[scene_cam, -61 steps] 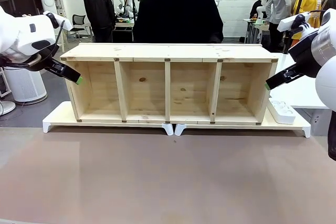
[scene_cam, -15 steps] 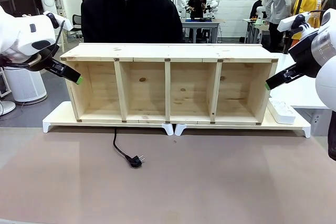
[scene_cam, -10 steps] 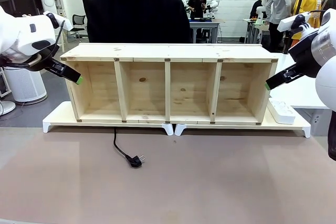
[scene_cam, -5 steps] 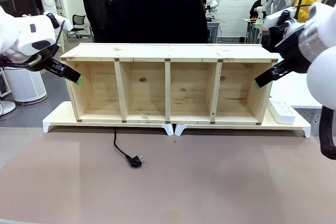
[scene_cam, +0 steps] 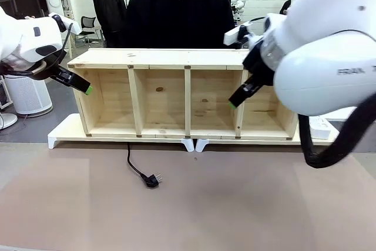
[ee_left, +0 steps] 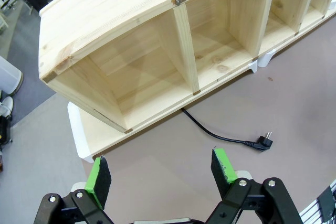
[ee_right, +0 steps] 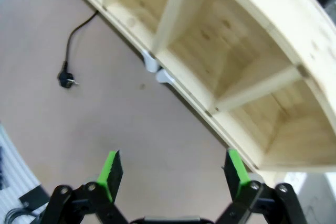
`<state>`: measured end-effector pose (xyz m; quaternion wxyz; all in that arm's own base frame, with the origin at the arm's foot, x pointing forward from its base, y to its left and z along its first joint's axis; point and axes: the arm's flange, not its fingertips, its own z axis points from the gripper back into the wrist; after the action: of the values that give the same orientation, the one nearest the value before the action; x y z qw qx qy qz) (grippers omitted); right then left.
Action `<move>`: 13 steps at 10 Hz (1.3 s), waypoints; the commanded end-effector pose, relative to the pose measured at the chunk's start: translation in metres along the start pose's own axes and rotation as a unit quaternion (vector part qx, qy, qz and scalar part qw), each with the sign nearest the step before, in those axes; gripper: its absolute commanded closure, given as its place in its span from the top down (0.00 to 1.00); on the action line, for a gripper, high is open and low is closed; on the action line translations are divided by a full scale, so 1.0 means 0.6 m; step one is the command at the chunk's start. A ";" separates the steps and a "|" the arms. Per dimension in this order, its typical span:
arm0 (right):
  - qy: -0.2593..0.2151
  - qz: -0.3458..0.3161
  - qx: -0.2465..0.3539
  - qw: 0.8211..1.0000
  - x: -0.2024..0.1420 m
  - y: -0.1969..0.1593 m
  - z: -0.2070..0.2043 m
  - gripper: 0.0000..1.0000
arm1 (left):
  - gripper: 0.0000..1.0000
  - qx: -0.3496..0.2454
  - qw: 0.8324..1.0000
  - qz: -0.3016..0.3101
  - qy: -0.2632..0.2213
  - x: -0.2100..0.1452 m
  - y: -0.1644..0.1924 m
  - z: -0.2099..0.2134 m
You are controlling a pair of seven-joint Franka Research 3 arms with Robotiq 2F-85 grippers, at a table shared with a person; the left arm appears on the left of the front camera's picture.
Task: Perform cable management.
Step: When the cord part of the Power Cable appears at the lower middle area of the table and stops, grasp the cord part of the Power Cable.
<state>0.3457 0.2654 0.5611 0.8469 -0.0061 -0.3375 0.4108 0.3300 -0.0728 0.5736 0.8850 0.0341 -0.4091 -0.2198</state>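
Zero grip so far. Seeing left gripper (ee_left: 160,174) and right gripper (ee_right: 173,174) both spread wide, empty, held high, probably to keep a clear look at the cable (ee_left: 231,140), lying loose on the table (scene_cam: 264,204) before the wooden shelf (scene_cam: 188,57), plug (scene_cam: 153,180) toward the robot.

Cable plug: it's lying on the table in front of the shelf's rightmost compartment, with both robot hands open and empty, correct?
Not the rightmost: the front view shows the plug of the cable on the table in front of the shelf's second compartment from the left. The left hand and right hand are indeed open and empty.
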 end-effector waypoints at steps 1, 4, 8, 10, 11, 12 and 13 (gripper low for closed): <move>0.023 0.052 0.028 0.998 0.048 0.016 -0.036 1.00 | 1.00 0.001 1.000 -0.002 0.000 0.000 0.001 -0.001; 0.044 0.108 0.074 0.990 0.100 0.083 -0.097 1.00 | 1.00 0.001 1.000 -0.002 0.000 0.000 0.001 -0.001; 0.045 0.158 0.117 0.979 0.145 0.179 -0.161 1.00 | 1.00 0.001 1.000 -0.002 0.000 0.000 0.001 -0.001; 0.075 0.195 0.126 0.970 0.145 0.232 -0.197 1.00 | 1.00 0.001 1.000 -0.002 0.000 0.000 0.001 -0.001; 0.081 0.203 0.127 0.968 0.149 0.244 -0.207 1.00 | 1.00 0.001 1.000 -0.002 0.000 0.000 0.001 -0.001; 0.093 0.215 0.132 0.963 0.148 0.267 -0.227 1.00 | 1.00 0.001 1.000 -0.002 0.000 0.000 0.001 -0.001; 0.104 0.222 0.138 0.960 0.146 0.282 -0.246 1.00 | 1.00 0.001 1.000 -0.002 0.000 0.000 0.001 -0.001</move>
<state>0.3459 0.4641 0.4506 0.7575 0.0031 -0.1911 0.6242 0.3301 -0.0727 0.5736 0.8850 0.0337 -0.4089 -0.2198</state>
